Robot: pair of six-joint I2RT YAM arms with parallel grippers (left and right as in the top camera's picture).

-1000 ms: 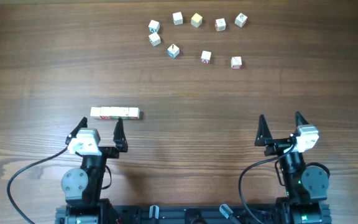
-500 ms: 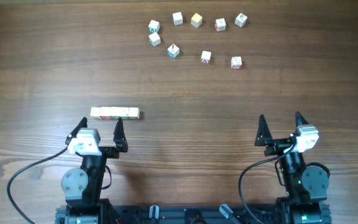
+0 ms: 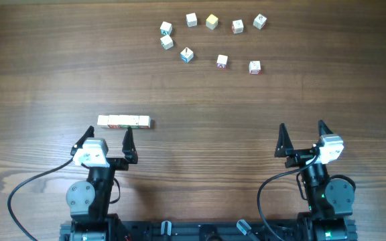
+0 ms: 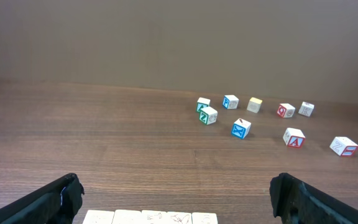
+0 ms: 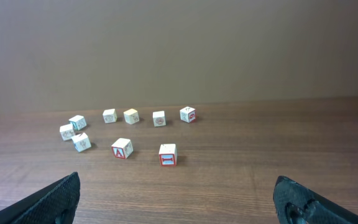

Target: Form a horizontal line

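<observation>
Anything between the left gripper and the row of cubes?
Nothing: the overhead view shows only bare table between the left gripper and the row of cubes.

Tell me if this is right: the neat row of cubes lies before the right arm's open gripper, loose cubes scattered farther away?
Not quite. The overhead view shows the row of cubes before the left gripper, not the right gripper. It is open, and the loose cubes lie scattered farther away.

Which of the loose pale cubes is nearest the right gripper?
The small pale cube with red face marks, lowest of the scatter overhead; all others sit farther from the right gripper.
</observation>
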